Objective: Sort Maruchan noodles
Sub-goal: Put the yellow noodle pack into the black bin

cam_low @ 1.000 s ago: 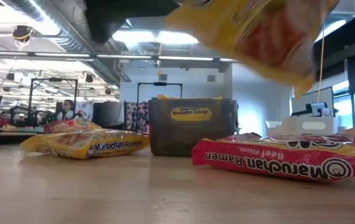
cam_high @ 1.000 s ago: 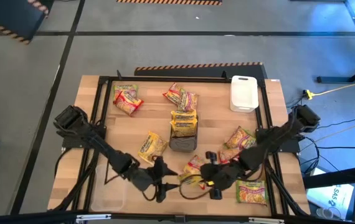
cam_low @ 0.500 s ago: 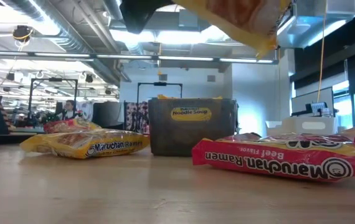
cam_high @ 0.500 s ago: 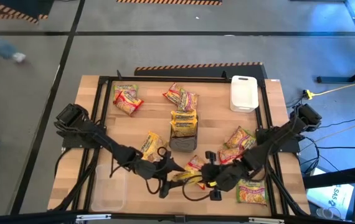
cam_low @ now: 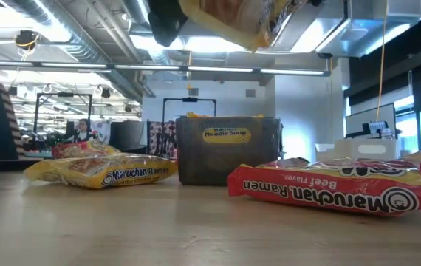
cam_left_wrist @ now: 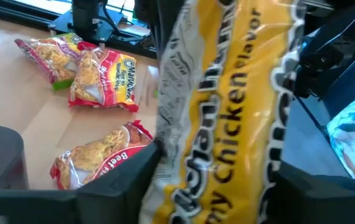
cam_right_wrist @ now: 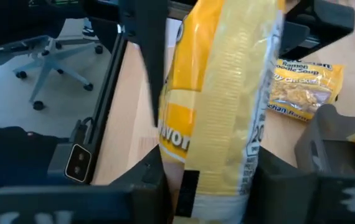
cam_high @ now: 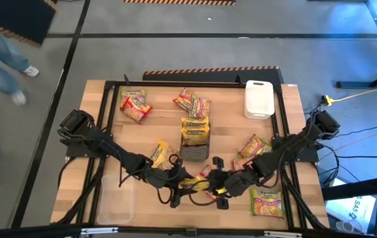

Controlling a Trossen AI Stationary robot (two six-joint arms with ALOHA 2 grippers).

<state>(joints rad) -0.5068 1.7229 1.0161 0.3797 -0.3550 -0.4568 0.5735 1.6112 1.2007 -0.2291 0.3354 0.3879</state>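
1. A yellow chicken-flavour packet (cam_high: 194,184) hangs in the air above the front centre of the bench (cam_high: 102,149), its long axis running roughly left to right between the 2 arms.
2. The left gripper (cam_high: 175,184) is closing on the packet's left end, and the wrist view shows the packet (cam_left_wrist: 227,124) between its jaws.
3. The right gripper (cam_high: 218,188) has its jaws clamped on the right end of the same packet (cam_right_wrist: 221,99).
4. Just behind the packet, the dark tray (cam_high: 194,147) stands at bench centre with yellow packets stacked in it.
5. A red beef packet (cam_low: 329,188) lies flat nearby, toward the right.
6. Open bench lies at the front left, around a clear tray (cam_high: 114,205) by the front edge.
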